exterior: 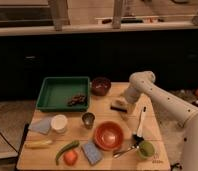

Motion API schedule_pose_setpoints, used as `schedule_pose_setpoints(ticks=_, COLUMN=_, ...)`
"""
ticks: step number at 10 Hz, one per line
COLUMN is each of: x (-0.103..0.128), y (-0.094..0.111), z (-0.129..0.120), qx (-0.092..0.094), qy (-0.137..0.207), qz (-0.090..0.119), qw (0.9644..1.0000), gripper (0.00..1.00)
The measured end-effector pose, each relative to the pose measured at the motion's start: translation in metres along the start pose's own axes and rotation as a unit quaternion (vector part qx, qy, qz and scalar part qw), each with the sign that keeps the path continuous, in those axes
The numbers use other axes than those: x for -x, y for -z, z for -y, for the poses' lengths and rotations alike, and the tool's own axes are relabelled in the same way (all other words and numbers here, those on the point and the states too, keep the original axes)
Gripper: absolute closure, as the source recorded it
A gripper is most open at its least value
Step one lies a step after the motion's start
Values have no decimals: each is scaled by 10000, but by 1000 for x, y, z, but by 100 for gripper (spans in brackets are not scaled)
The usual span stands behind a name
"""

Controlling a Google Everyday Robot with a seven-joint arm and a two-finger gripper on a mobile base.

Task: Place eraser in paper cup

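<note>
1. Gripper. The gripper sits at the end of the white arm, which enters from the right edge of the desk. It is down over the desk surface, near the far edge and right of centre. It cannot be told whether the jaws are wide, narrow or closed on anything.

2. Eraser. The eraser lies on the desk directly at the gripper, on its left side. Contact between the two cannot be confirmed.

3. Paper cup. The paper cup stands upright in the left half of the desk, well apart from the eraser. It rests just beside a grey-blue cloth.

4. Other items.
- Green tray: far-left corner, with a brown object inside.
- Dark red bowl: at the far edge, just right of the tray.
- Metal cup: between the paper cup and the orange bowl.
- Blue sponge: near edge, beside a green vegetable.
- Yellow item: near-left corner.
- Green round object and spoon: near-right corner.
- White long-handled tool: lies lengthwise near the right edge.
</note>
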Motion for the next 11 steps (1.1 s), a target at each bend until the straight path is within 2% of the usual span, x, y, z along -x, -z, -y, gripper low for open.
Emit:
schedule_pose_setpoints(ticks=2, x=-4, y=-9, z=3, qx=45, qy=-42, qz=-13, qw=10000, gripper=20)
schedule_pose_setpoints(ticks=3, x=-6, y=-14, z=4, qx=88, qy=-77, qz=-51, qw=9999, gripper=24)
schedule_pose_setpoints(ticks=5, x=-8, y=-24, z=6, qx=153, qy=-128, qz=-120, qw=9997, gripper=41)
schedule_pose_setpoints(ticks=6, x=-10, y=-28, z=6, qx=195, qy=-180, qz=-147, qw=9995, gripper=54)
schedule_pose_setpoints(ticks=10, x=-14, y=-25, z=6, qx=198, qy=-215, qz=-194, qw=9994, gripper=94)
schedule_pose_setpoints(ticks=11, x=-14, y=-24, z=6, qx=201, qy=-214, qz=-197, qw=9994, gripper=99)
